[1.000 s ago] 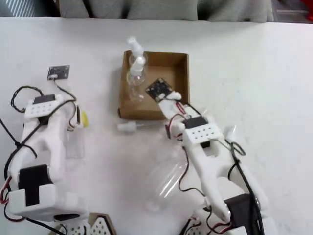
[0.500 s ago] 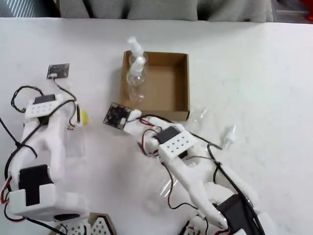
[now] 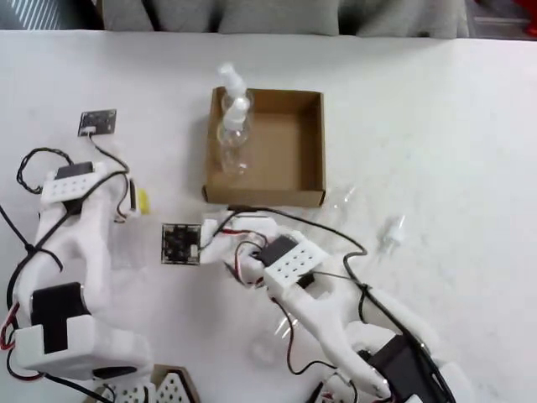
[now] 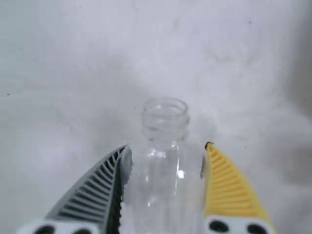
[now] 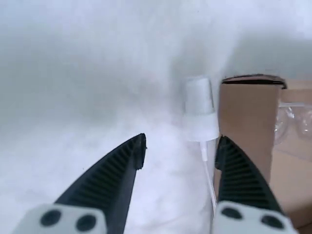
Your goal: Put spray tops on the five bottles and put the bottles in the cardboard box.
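Cardboard box holds two capped bottles; three seem left. Left tool clasps an uncapped bottle; right tool, spread, nears a loose spray top.

cardboard box: two capped bottles inside | spray top: beside box | uncapped bottle: clear
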`<state>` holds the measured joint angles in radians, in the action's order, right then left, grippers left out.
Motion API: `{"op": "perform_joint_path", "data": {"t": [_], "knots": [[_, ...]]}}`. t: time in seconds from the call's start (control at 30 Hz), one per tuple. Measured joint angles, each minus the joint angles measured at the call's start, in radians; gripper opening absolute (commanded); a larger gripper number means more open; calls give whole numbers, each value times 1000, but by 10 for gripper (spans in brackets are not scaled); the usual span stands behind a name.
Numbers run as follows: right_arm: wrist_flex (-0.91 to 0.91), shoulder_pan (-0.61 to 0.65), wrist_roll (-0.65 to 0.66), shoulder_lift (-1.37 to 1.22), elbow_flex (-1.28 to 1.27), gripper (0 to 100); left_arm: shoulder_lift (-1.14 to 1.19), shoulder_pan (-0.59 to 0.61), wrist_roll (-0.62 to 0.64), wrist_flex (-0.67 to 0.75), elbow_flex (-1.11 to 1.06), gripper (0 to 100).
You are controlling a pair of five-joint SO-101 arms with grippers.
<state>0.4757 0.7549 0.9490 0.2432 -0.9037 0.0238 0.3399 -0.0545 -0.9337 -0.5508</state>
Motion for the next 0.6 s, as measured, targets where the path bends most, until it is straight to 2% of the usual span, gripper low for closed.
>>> {"op": "perform_joint_path", "data": {"t": [0.4, 0.6], "knots": [[-84, -2, 11, -77, 2, 187, 0, 2, 0, 0, 0, 21], [-87, -6, 84, -190, 77, 187, 0, 2, 0, 0, 0, 21]]}}
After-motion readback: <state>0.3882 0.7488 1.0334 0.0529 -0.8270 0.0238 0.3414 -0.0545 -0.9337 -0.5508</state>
